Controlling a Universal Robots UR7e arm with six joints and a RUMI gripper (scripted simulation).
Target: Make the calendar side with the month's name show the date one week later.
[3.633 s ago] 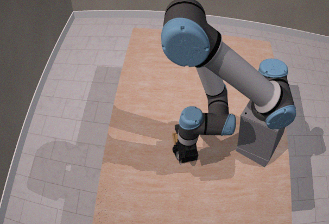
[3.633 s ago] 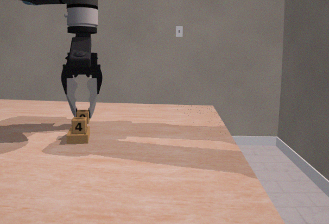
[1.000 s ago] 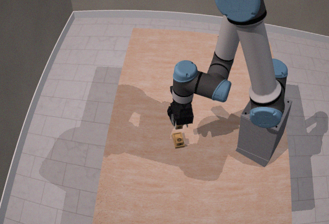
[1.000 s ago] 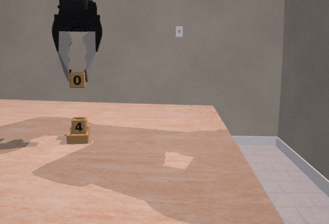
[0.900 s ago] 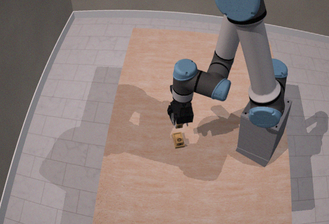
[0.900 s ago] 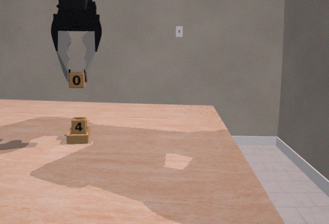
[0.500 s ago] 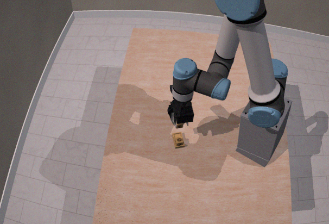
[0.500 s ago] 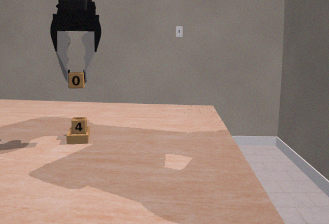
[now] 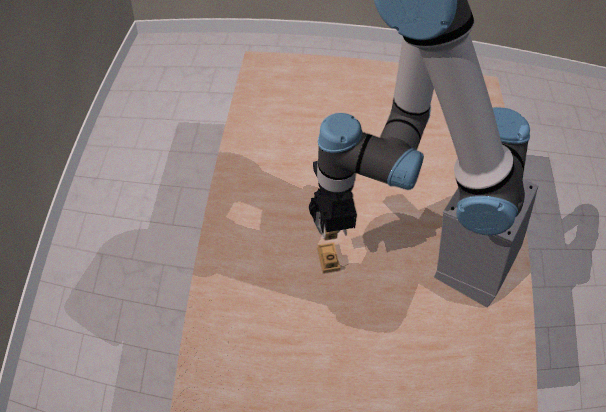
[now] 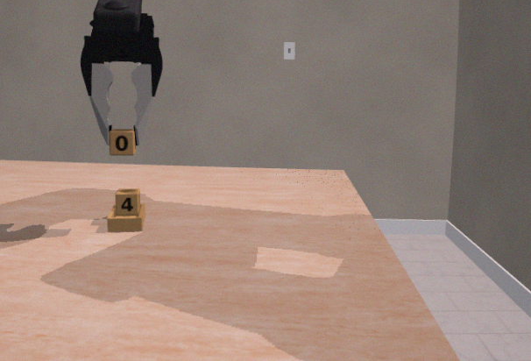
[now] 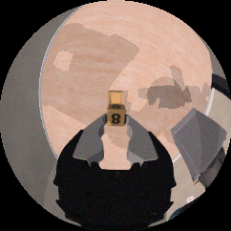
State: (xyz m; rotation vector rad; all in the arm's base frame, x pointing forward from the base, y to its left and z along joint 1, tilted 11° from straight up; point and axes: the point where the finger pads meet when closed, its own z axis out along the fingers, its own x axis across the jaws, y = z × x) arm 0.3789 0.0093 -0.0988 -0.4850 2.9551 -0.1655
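Observation:
My gripper (image 9: 332,232) (image 10: 123,139) (image 11: 115,115) is shut on a wooden cube (image 10: 122,149) (image 11: 115,109), holding it in the air above the tray. This held cube shows an upright 0 in the exterior view and an 8 in the wrist view. The small wooden tray (image 9: 331,271) (image 10: 125,226) (image 11: 115,96) stands on the table with the other cube (image 9: 330,258) (image 10: 127,203) in one half; its other half is empty. That cube has a 0 on top and an upright 4 facing the exterior camera. The held cube hides it in the wrist view. The month's name cannot be read.
The tray stands on the wooden table (image 9: 283,346) (image 10: 199,312). The arm's grey pedestal (image 9: 475,255) (image 11: 198,143) stands to the right of the tray in the top view. Large arm shadows fall across the table and around the tray.

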